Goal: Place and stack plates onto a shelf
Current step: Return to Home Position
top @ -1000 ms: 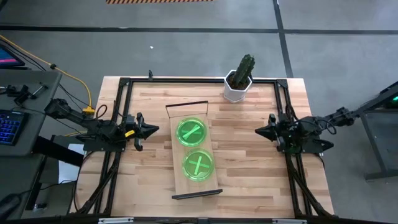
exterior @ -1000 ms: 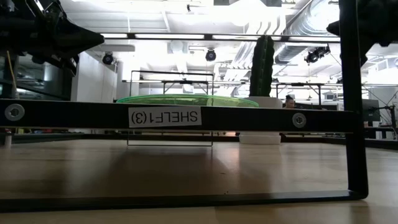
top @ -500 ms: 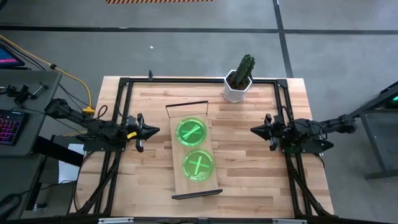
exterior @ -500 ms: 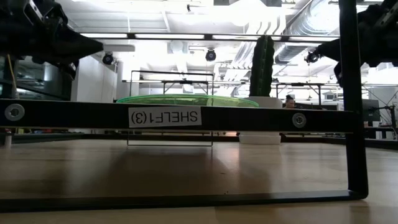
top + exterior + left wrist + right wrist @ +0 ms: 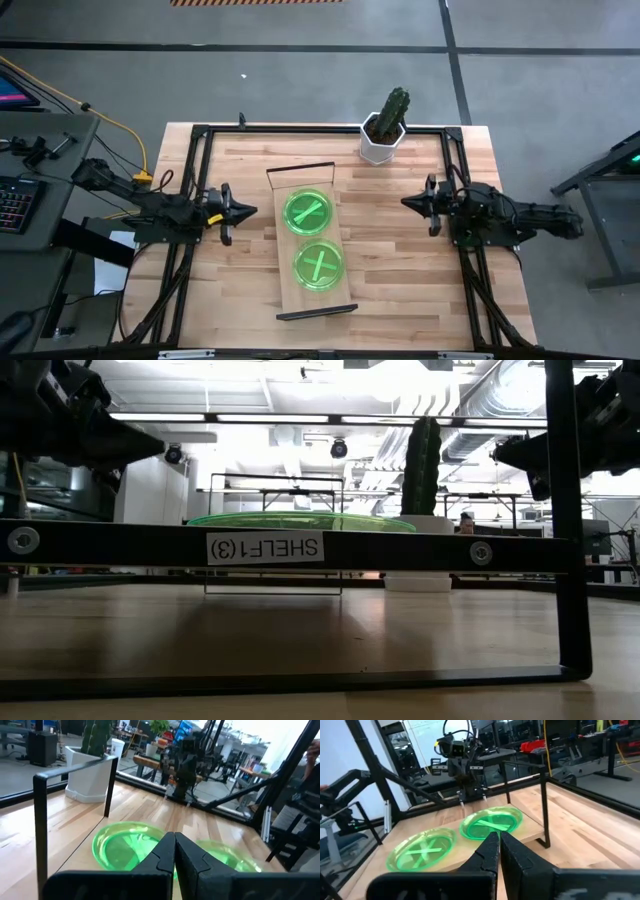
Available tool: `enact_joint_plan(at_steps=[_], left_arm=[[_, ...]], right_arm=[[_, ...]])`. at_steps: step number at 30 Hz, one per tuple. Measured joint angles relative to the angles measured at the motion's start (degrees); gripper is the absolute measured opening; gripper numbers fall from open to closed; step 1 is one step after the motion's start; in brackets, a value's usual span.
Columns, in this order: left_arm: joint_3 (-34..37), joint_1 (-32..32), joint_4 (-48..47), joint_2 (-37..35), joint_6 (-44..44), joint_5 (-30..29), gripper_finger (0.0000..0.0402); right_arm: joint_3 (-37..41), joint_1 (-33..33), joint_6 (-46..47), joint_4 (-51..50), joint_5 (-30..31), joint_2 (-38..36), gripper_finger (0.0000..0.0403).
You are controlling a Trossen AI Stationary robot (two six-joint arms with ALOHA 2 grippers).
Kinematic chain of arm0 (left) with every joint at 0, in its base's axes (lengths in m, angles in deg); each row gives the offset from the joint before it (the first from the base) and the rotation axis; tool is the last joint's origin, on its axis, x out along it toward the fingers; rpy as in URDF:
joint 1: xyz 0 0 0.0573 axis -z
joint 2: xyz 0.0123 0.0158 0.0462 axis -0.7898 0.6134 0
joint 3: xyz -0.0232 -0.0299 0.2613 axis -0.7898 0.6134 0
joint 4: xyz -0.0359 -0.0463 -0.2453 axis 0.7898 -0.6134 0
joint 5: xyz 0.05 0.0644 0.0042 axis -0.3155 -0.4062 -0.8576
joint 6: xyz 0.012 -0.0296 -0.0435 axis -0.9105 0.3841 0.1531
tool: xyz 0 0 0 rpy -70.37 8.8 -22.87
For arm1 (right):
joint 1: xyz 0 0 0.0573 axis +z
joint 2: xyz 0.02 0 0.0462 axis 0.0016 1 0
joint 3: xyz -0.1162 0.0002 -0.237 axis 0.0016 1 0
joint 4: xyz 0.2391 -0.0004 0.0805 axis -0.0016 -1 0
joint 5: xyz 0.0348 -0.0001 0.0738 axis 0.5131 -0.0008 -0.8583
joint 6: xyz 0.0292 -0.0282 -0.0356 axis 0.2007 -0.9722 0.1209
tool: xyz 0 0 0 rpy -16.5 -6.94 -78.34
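Bright-green plates sit in two piles on the light-wood shelf point(image 5: 285, 296): a far pile point(image 5: 307, 212) showing one bar, and a near pile point(image 5: 319, 266) whose bars cross. The left wrist view shows both piles point(image 5: 125, 845) point(image 5: 235, 857), as does the right wrist view point(image 5: 492, 822) point(image 5: 422, 850). My left gripper point(image 5: 250, 211) point(image 5: 174, 840) hangs shut above the table, left of the shelf, pointing at it. My right gripper point(image 5: 405, 203) point(image 5: 496, 837) hangs shut to the shelf's right, also pointing at it. Neither touches anything.
A white hexagonal cactus pot point(image 5: 383, 140) stands at the table's far edge, right of the shelf's far end. The shelf's dark end frame point(image 5: 265, 547), labelled SHELF1(3), fills the low view. Bare tabletop lies on both sides of the shelf under the grippers.
My right gripper has moved toward the shelf and a little toward the far edge, and has come lower, while its arm has stretched out level. My left gripper has sunk slightly. Both have stayed shut, and the plates have not moved.
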State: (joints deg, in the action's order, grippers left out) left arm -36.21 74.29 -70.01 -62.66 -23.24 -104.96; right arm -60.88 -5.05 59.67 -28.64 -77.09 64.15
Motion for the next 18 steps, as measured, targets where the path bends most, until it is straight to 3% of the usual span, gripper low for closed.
enact_joint_plan(at_steps=[9, 18], left_arm=[[0.0, 0.0, -12.6, 0.1, 0.0, 0.0, 0.0], [0.0, -2.0, -12.3, 2.9, 0.0, 0.2, 0.0001]], right_arm=[[0.0, -0.9, -5.8, 0.0, 0.3, 0.1, 0.0], [0.0, -0.9, -5.8, 0.0, 0.4, 0.1, 0.0]])
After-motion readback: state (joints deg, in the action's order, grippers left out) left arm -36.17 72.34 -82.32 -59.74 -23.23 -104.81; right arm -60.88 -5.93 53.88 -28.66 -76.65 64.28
